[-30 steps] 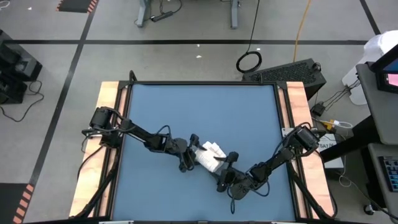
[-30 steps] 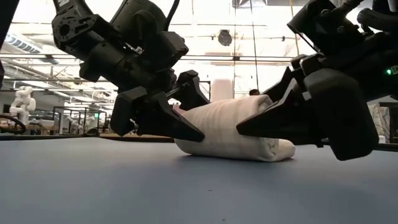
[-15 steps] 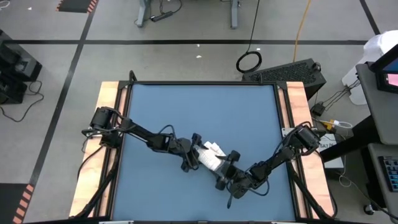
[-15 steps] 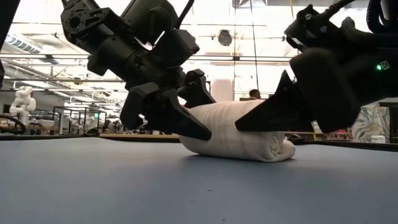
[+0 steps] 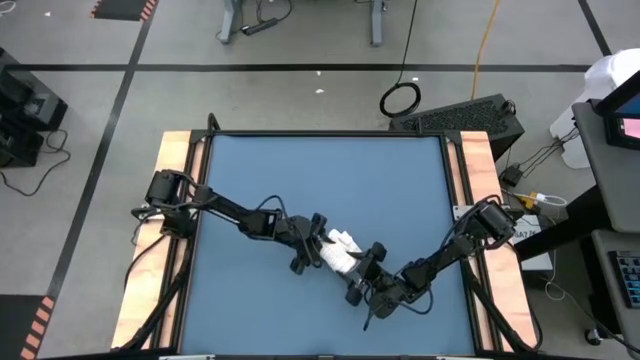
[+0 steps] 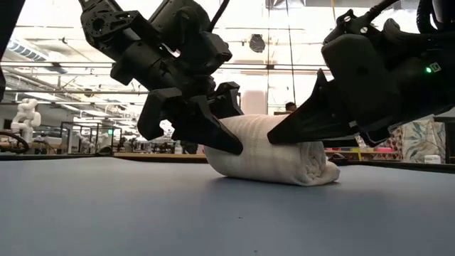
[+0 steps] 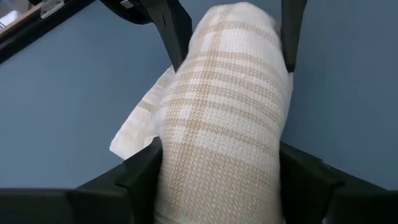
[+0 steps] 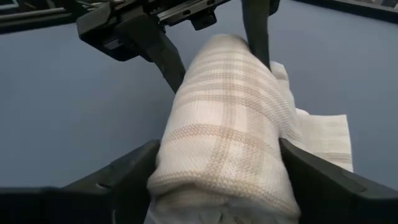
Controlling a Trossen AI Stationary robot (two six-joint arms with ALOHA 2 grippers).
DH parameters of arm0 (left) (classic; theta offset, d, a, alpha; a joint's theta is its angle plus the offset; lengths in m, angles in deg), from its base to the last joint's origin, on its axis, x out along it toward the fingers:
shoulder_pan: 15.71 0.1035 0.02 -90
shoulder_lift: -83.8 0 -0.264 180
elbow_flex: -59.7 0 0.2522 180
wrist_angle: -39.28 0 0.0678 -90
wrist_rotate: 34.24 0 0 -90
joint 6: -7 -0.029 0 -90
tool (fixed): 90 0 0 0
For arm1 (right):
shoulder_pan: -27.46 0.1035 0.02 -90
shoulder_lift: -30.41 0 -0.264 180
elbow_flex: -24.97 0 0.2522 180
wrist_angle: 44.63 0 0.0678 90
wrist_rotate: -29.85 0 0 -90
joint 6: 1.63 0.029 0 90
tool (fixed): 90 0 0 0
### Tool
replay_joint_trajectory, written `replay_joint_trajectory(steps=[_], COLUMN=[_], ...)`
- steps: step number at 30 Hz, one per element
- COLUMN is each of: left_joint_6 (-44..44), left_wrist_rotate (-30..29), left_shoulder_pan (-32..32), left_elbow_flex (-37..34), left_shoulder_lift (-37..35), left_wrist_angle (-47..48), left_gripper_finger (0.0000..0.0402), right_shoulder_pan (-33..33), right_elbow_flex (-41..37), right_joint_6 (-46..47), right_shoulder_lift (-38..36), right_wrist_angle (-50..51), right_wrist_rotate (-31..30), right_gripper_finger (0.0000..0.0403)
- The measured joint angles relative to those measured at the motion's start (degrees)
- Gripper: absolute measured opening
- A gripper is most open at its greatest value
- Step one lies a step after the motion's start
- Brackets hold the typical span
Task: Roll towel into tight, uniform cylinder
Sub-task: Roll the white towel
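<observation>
Our fingers sit on the two ends of the towel (image 5: 338,251): the left gripper (image 5: 311,250) has one finger on each side of the roll and touching the cloth, so we read it as gripping that end, and the right gripper (image 5: 360,272) straddles the opposite end the same way, its fingers pressed against the fabric. Both grips are wide, because the roll fills the gap.

The towel lies on the blue desk (image 5: 320,180), a little toward six o'clock from its centre, with the left gripper at its nine o'clock end and the right gripper at its four o'clock end.

We judge the task far along. The cloth already forms a thick cylinder that rests on the desk, and the low view shows the spiral of layers at one end. What remains is tidying: a loose flap (image 8: 323,140) lies flat beside the roll and is not yet wound in, and the body looks fatter in the middle than at the ends, so it is neither tight nor uniform.

The desk top is plain, matte blue with wooden side rails (image 5: 172,180). Beyond it we see a grey floor with dark tape lines, a coiled cable (image 5: 400,99), and a bright, open workshop behind.
</observation>
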Motion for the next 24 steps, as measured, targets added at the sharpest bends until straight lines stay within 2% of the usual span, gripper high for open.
replay_joint_trajectory(steps=[3, 6, 11, 16, 19, 24], left_joint_6=[2.1, 5.1, 6.3, 6.3, 6.1, 6.2], left_wrist_rotate=[-0.3, -3.6, -6.5, -7.4, -4.2, 3.7], left_shoulder_pan=[0.0, -0.2, -0.3, 0.0, 0.7, 1.6], left_elbow_flex=[0.0, 0.0, -0.1, -0.2, -1.7, -6.7], left_shoulder_lift=[0.0, -0.5, -4.1, -8.9, -9.6, -9.6], left_wrist_angle=[0.2, 0.5, 5.9, 11.1, 9.6, -0.1], left_gripper_finger=[0.0245, 0.025, 0.0289, 0.0332, 0.0348, 0.0354], right_shoulder_pan=[-0.3, -0.9, -1.3, -1.2, -1.1, -1.0], right_elbow_flex=[0.0, 0.0, 0.1, 0.1, 0.1, 0.1], right_joint_6=[0.7, 0.9, 0.9, 1.0, 0.3, -6.0], right_shoulder_lift=[0.0, 0.0, 0.1, 0.1, 0.1, 0.1], right_wrist_angle=[-0.1, -0.2, -0.6, -0.4, -0.5, -0.6], right_wrist_rotate=[0.0, 0.0, 1.0, 1.0, 1.1, 2.4], right_gripper_finger=[0.0277, 0.0256, 0.0235, 0.0232, 0.0231, 0.0231])
